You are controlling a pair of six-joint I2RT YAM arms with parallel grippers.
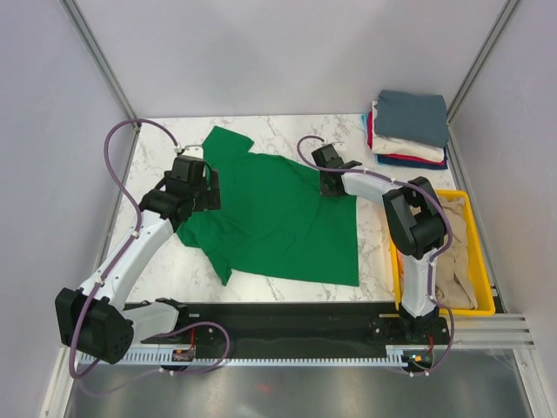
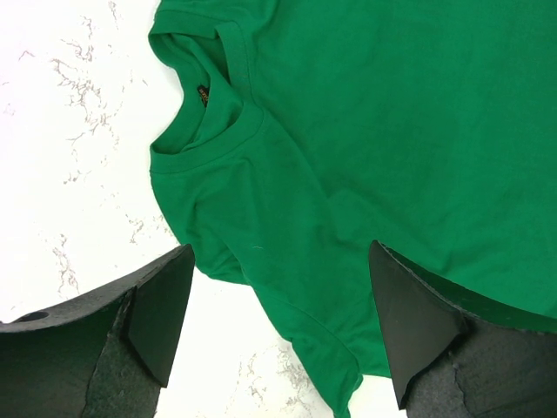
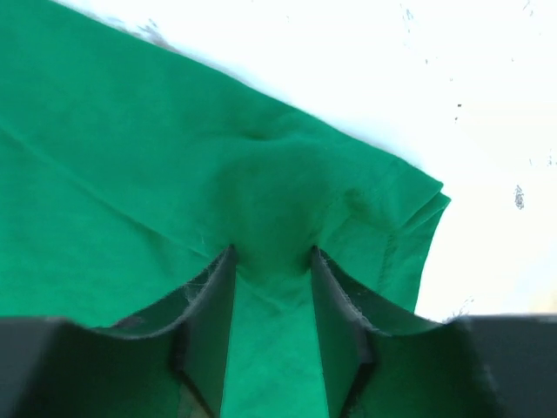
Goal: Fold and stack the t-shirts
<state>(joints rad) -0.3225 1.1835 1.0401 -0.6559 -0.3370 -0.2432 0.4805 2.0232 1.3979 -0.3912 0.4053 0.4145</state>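
A bright green t-shirt [image 1: 278, 218] lies spread flat on the marble table, collar toward the left. My left gripper [image 1: 202, 187] hovers open over its collar and near sleeve. In the left wrist view the left gripper [image 2: 280, 252] straddles the sleeve [image 2: 331, 348] of the green t-shirt [image 2: 392, 131] without touching it. My right gripper [image 1: 331, 185] presses down on the shirt's far right edge. In the right wrist view the right gripper [image 3: 271, 252] has a ruck of the green t-shirt [image 3: 130, 174] gathered between its fingers. A stack of folded t-shirts [image 1: 409, 131], slate blue on top, sits at the back right.
A yellow plastic bin [image 1: 477, 218] stands at the right edge of the table, with beige cloth [image 1: 452, 252] inside it. Grey walls close in the table on both sides. A black rail [image 1: 278, 318] carrying the arm bases runs along the near edge.
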